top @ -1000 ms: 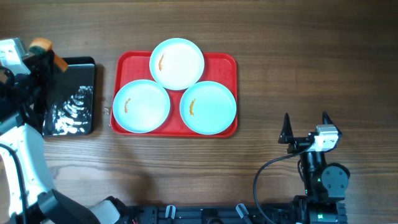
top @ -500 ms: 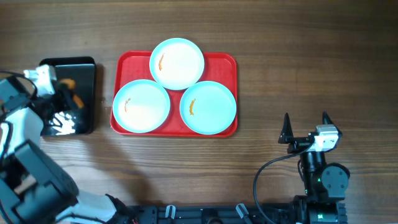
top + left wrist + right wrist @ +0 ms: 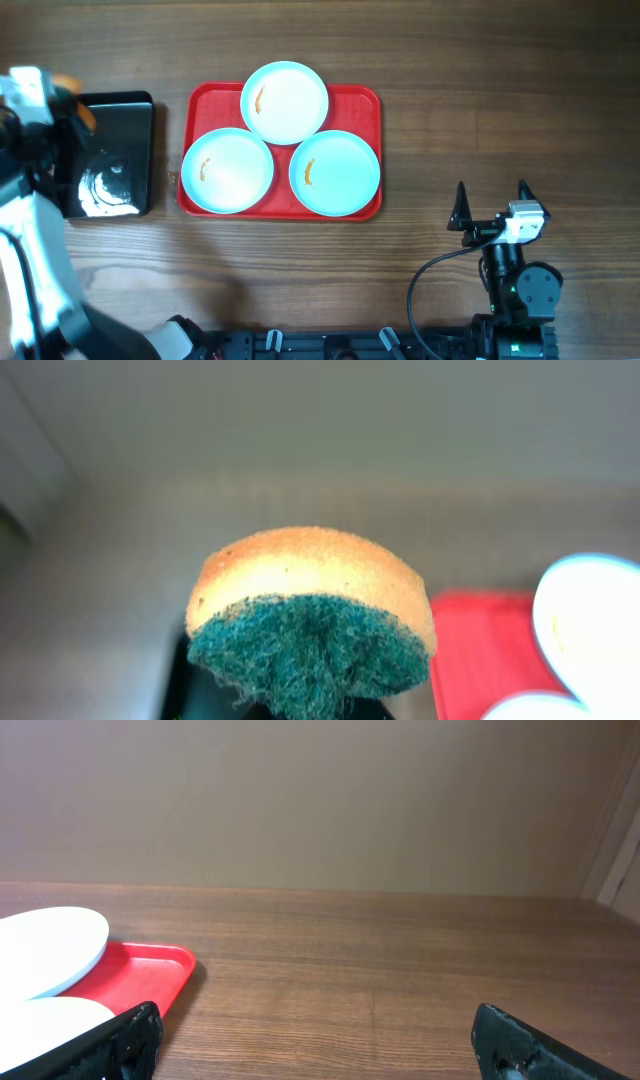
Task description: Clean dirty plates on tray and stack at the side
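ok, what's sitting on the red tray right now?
Three pale plates sit on the tray: back plate, front-left plate, front-right plate, each with an orange smear. The tray floor under them is covered, so anything beneath can't be seen.

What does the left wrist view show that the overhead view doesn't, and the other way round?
Left wrist only: the green scouring face of the sponge, close up, below its orange body. Overhead only: all three dirty plates, each with an orange smear, the black tray, and the open right gripper. Both: the red tray and part of a plate.
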You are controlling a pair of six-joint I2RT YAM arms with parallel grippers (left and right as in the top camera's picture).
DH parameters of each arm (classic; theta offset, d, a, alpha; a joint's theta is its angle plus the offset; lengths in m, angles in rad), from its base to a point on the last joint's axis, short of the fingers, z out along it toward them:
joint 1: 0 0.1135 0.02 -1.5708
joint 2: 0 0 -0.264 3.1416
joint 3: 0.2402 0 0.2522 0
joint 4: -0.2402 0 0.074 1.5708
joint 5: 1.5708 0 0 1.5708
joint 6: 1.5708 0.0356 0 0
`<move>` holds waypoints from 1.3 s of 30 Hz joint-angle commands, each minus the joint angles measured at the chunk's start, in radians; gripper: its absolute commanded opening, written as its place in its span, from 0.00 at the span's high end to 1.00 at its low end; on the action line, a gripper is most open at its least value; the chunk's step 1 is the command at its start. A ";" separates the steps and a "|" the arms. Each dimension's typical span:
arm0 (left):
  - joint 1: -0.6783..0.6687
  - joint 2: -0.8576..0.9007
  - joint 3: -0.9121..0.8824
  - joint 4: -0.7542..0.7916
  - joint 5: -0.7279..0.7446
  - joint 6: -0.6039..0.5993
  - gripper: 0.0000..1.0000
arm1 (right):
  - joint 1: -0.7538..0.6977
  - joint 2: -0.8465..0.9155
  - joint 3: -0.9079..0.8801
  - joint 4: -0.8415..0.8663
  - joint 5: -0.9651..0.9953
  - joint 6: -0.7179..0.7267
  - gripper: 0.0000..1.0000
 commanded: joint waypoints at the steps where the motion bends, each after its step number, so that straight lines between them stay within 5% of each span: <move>1: 0.003 -0.072 0.021 0.021 0.060 -0.005 0.96 | -0.007 -0.008 -0.001 0.002 0.011 -0.017 0.00; 15: 0.007 0.306 -0.008 -0.255 -0.188 -0.005 0.96 | -0.007 -0.008 -0.001 0.002 0.011 -0.017 0.00; 31: 0.007 -0.127 0.026 -0.196 -0.156 -0.005 0.96 | -0.007 -0.008 -0.001 0.002 0.011 -0.017 0.00; 39: 0.007 0.012 -0.014 -0.232 -0.164 -0.004 0.96 | -0.007 -0.008 -0.001 0.002 0.011 -0.017 0.00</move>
